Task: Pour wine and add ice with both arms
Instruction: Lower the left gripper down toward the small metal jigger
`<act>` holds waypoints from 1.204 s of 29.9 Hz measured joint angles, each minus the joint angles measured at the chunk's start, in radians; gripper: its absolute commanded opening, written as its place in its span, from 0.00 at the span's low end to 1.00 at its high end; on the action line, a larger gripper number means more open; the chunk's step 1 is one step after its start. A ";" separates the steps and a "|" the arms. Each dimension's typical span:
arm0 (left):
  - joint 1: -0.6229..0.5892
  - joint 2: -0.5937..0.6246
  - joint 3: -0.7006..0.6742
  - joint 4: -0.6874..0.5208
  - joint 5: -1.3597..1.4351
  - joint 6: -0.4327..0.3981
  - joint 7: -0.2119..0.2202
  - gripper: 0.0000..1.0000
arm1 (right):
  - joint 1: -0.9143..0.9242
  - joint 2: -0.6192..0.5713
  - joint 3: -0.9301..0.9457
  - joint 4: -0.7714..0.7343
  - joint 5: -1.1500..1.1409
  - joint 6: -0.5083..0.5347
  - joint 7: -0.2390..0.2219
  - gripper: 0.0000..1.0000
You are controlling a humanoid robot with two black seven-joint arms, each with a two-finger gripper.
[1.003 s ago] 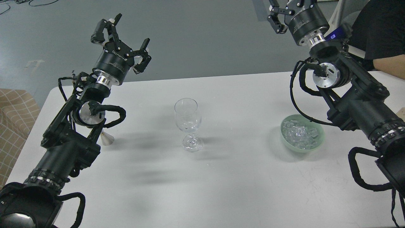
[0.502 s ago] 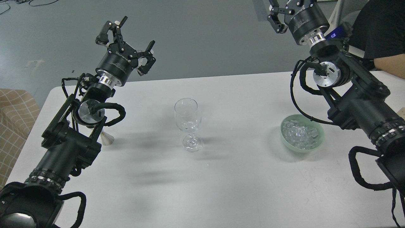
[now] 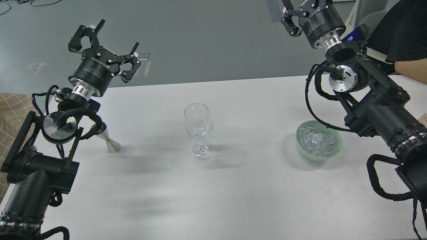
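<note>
A clear empty wine glass (image 3: pixel 198 126) stands upright near the middle of the white table (image 3: pixel 233 186). Several clear ice cubes (image 3: pixel 317 140) lie in a pale green bowl (image 3: pixel 337 150) to its right. A small silver jigger (image 3: pixel 109 141) stands at the left, partly behind my left arm. My left gripper (image 3: pixel 105 45) is open and empty, raised beyond the table's far left edge. My right gripper (image 3: pixel 302 11) is raised at the top right, cut off by the frame's edge, fingers spread. No wine bottle shows.
A person's bare forearm (image 3: pixel 412 70) and dark sleeve lie at the far right edge of the table. A tan checked seat (image 3: pixel 11 110) stands left of the table. Grey floor lies beyond the far edge.
My left arm has swung left and back, uncovering the silver jigger. The left gripper stays open. The right arm has barely moved. The glass and bowl stay put.
</note>
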 measured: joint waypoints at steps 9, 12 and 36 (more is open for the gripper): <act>0.306 0.050 -0.139 -0.177 -0.106 0.057 0.003 0.94 | 0.000 -0.001 0.000 0.002 0.001 -0.004 -0.003 1.00; 0.412 0.048 -0.176 -0.232 -0.136 0.061 0.003 0.94 | -0.001 -0.001 0.000 0.002 0.001 -0.004 -0.006 1.00; 0.757 -0.170 -0.245 -0.280 -0.177 0.017 0.044 0.98 | -0.018 0.001 -0.001 -0.003 0.001 -0.016 -0.016 1.00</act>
